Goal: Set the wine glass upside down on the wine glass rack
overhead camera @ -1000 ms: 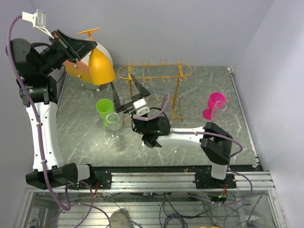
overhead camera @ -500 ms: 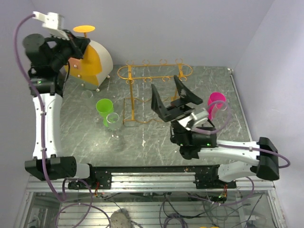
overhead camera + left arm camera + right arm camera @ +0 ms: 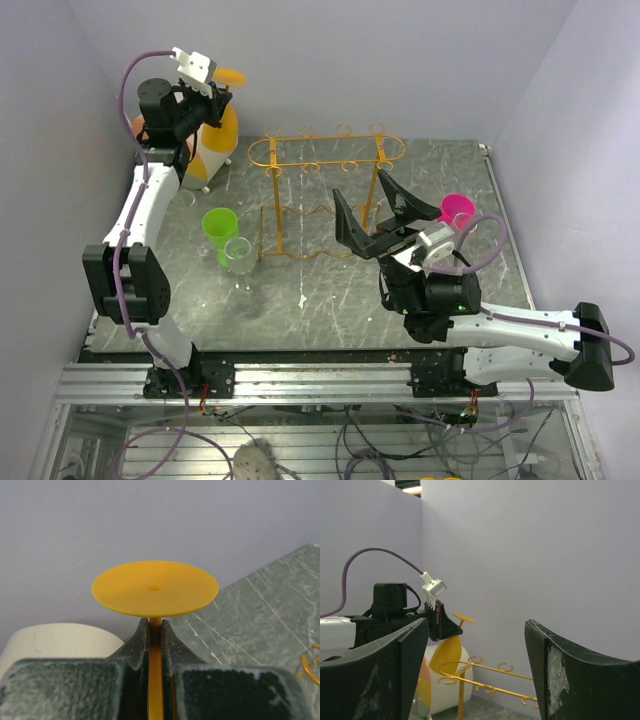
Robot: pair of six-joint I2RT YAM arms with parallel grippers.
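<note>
The left gripper [image 3: 155, 628] is closed tight on the thin stem of the orange wine glass [image 3: 155, 587]. The glass is held foot upward, high at the far left and apart from the wine glass rack [image 3: 275, 210]. In the wrist view the fingers hide its bowl. The right gripper [image 3: 378, 212] stands wide open and holds nothing, just in front of the rack. A pink cup [image 3: 457, 208] beside it is only partly seen.

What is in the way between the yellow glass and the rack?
Nothing visible. The left hand holds the yellow glass left of the rack, with open space between. The green cup stands nearer, off to the side.
</note>
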